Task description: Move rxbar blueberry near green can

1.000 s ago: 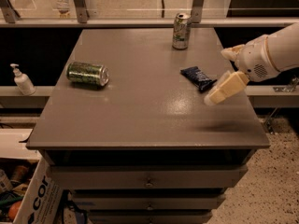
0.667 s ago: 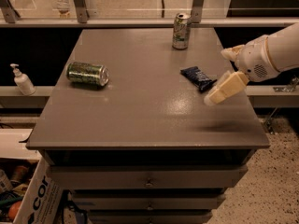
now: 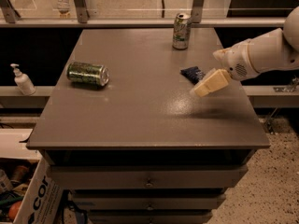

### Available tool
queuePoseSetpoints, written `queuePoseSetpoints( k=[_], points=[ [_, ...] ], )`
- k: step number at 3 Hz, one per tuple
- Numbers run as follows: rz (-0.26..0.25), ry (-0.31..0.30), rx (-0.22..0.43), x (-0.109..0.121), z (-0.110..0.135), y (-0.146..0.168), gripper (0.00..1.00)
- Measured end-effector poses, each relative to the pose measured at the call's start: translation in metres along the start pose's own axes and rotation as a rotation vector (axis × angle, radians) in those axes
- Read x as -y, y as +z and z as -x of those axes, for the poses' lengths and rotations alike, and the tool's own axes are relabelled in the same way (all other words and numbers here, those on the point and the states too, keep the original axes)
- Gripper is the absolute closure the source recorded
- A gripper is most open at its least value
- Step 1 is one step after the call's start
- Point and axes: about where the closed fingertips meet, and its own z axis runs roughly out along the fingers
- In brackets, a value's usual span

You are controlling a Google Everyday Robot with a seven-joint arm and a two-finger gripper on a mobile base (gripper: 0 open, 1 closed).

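Observation:
The rxbar blueberry (image 3: 192, 73), a small flat dark-blue wrapper with white marks, lies on the grey table (image 3: 140, 111) at the right, partly hidden by my gripper. The green can (image 3: 88, 73), dark green with a mottled pattern, lies on its side at the table's left. My gripper (image 3: 208, 84), with cream-coloured fingers on a white arm, reaches in from the right and hovers just in front of and over the bar's near end.
A paler silver-green can (image 3: 181, 30) stands upright at the table's back edge. A white pump bottle (image 3: 22, 80) stands on a ledge to the left. A cardboard box (image 3: 28, 195) sits on the floor at the lower left. Drawers (image 3: 148, 181) are below the tabletop.

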Motion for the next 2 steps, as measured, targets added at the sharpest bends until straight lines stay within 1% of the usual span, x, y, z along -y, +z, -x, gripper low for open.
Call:
queuePoseSetpoints(
  k=[1, 2],
  points=[
    [-0.017, 0.058, 0.021, 0.010, -0.003, 0.019, 0.00],
    [-0.034, 0.092, 0.025, 0.015, -0.016, 0.035, 0.00]
  ],
)
